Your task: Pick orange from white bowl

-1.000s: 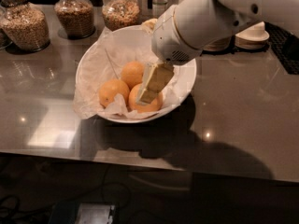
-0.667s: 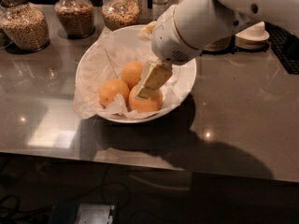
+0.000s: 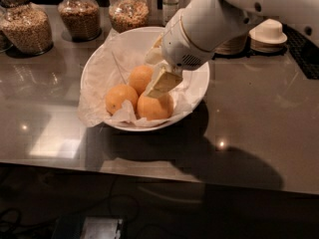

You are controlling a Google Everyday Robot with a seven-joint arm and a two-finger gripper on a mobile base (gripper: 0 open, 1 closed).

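Observation:
The white bowl [image 3: 197,91], lined with crumpled white paper, stands on the dark counter and holds three oranges. The orange [image 3: 155,108] at the front right looks the largest. Two slightly smaller oranges lie to its left [image 3: 120,98] and behind it [image 3: 140,77]. My gripper [image 3: 160,84] reaches down from the upper right into the bowl. Its tip is right over the top of the front right orange, touching or nearly touching it. The wrist hides the bowl's far right side.
Glass jars of grain [image 3: 27,28] [image 3: 79,15] [image 3: 128,11] line the back of the counter. Small stacked white dishes [image 3: 268,34] stand at the back right. The counter's front edge [image 3: 149,171] runs below the bowl.
The gripper has partly closed, so more of the front right orange shows. The oranges and the bowl have not moved.

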